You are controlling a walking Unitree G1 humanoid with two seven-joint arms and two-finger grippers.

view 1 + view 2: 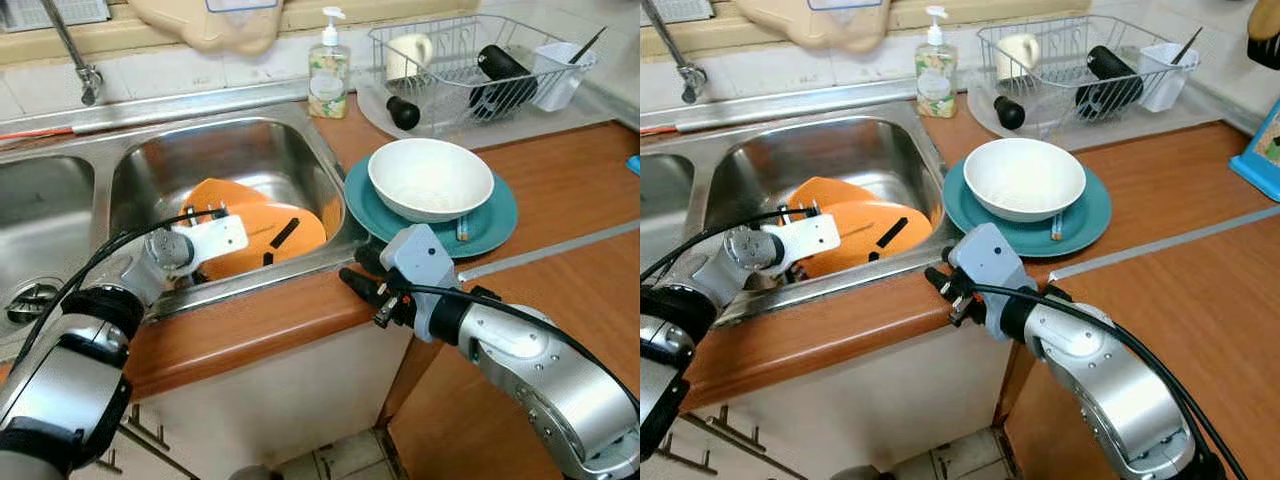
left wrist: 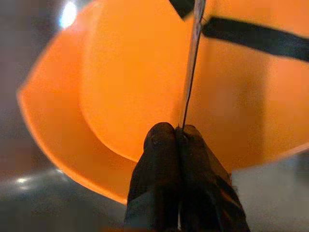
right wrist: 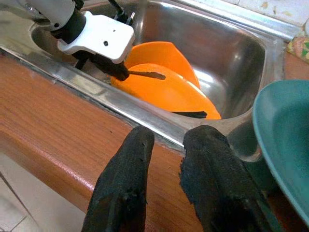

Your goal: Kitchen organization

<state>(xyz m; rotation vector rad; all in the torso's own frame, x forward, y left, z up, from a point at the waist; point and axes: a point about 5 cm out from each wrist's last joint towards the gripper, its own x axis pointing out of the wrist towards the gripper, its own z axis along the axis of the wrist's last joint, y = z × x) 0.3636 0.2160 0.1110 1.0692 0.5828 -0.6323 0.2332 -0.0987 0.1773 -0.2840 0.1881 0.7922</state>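
Two orange plates (image 1: pixel 255 235) lie overlapping in the steel sink basin (image 1: pixel 250 150), with a black utensil (image 1: pixel 283 233) on top of them. My left gripper (image 2: pixel 177 130) reaches down into the basin just above the plates, shut on a thin metal utensil (image 2: pixel 190 72) that sticks out past its fingertips. My right gripper (image 1: pixel 355 268) hovers over the wooden counter edge beside the sink, open with nothing between its fingers (image 3: pixel 130 159). A white bowl (image 1: pixel 430 178) sits on a teal plate (image 1: pixel 495 225) just beyond the right gripper.
A wire dish rack (image 1: pixel 470 65) with a mug, black items and a white cutlery holder stands at the back right. A soap bottle (image 1: pixel 328 70) is behind the sink, a tap (image 1: pixel 75 55) at the back left, and a second basin (image 1: pixel 40 210) at far left.
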